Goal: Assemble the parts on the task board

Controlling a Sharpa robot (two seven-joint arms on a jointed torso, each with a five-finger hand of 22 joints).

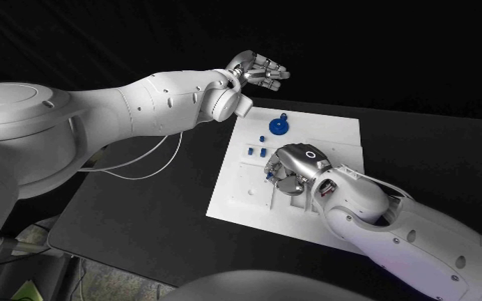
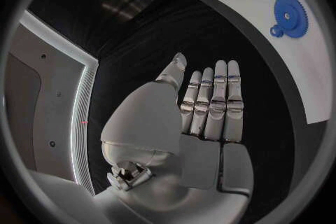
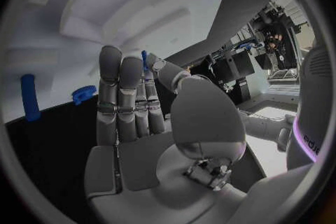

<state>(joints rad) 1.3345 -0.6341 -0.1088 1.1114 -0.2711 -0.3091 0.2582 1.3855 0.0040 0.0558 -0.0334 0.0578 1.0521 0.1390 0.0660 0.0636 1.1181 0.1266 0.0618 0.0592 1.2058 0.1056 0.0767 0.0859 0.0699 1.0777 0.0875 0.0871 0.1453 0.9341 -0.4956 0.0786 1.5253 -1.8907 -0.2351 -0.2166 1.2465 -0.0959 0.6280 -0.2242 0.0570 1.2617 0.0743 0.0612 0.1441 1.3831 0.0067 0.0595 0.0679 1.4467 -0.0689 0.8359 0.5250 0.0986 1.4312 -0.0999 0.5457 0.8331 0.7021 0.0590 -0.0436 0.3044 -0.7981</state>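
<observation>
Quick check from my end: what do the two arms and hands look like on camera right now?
Both arms are smooth white shells. The left hand and right hand are silver metal with segmented fingers and flat grey palm pads. A thin white cable hangs beneath the left arm.

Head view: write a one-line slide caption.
Right hand works over the white task board; left hand hovers beyond it.

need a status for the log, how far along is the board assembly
Still in progress: a large blue gear with a small blue gear beside it sits on the task board.
In hand: the right hand is down over the board's middle, a small blue part showing at its fingertips; whether it grips it is unclear.
Left: short blue pegs lie loose. The left hand hovers open beyond the board, holding nothing.
</observation>
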